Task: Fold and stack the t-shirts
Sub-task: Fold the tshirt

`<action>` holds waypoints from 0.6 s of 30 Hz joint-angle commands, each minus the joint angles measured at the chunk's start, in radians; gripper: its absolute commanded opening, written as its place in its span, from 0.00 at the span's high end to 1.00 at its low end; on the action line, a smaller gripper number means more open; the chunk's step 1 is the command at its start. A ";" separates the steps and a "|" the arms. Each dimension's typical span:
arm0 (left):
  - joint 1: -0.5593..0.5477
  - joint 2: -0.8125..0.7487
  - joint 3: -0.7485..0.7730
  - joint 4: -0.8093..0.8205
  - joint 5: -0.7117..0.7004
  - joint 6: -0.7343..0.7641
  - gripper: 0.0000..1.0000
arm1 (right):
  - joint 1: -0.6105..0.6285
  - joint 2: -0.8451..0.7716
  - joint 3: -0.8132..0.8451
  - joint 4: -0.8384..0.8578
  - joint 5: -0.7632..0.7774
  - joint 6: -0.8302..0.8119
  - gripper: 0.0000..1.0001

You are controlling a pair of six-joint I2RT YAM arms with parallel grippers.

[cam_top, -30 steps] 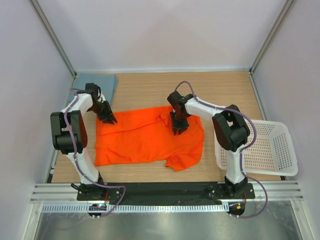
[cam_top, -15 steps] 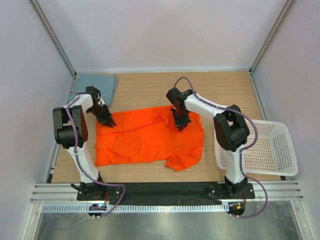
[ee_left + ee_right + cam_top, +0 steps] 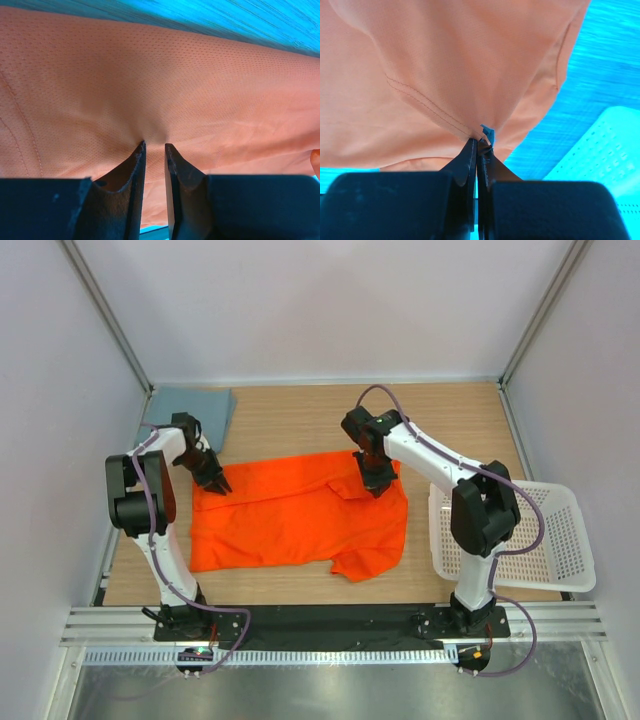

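The bright orange t-shirt (image 3: 290, 520) lies spread across the middle of the table. My left gripper (image 3: 222, 488) is down on its back left corner. In the left wrist view the narrow jaws (image 3: 154, 144) stand slightly apart over flat orange fabric (image 3: 150, 75). My right gripper (image 3: 377, 490) is over the shirt's back right part. In the right wrist view it (image 3: 480, 140) is shut on a stitched edge of the orange cloth (image 3: 445, 60), which hangs drawn up from the tips. The grey-blue t-shirt (image 3: 190, 405) lies flat in the far left corner.
A white perforated basket (image 3: 560, 540) stands at the right edge of the table, close to the right arm, and it also shows in the right wrist view as a basket corner (image 3: 600, 150). Grey walls enclose the table on three sides.
My right gripper has closed on the orange shirt's edge and shifted right, dragging the raised fold with it. The left gripper has stayed on the left corner.
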 commanded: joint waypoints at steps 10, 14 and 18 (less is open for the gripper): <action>0.007 0.022 -0.007 -0.002 -0.062 0.049 0.77 | -0.012 -0.073 -0.071 -0.047 0.051 -0.034 0.99; 0.009 0.024 -0.004 -0.005 -0.068 0.054 0.77 | -0.014 -0.062 -0.120 -0.016 0.044 -0.039 0.94; 0.007 0.024 0.004 -0.015 -0.065 0.056 0.77 | -0.038 -0.017 -0.198 0.053 -0.032 -0.033 0.76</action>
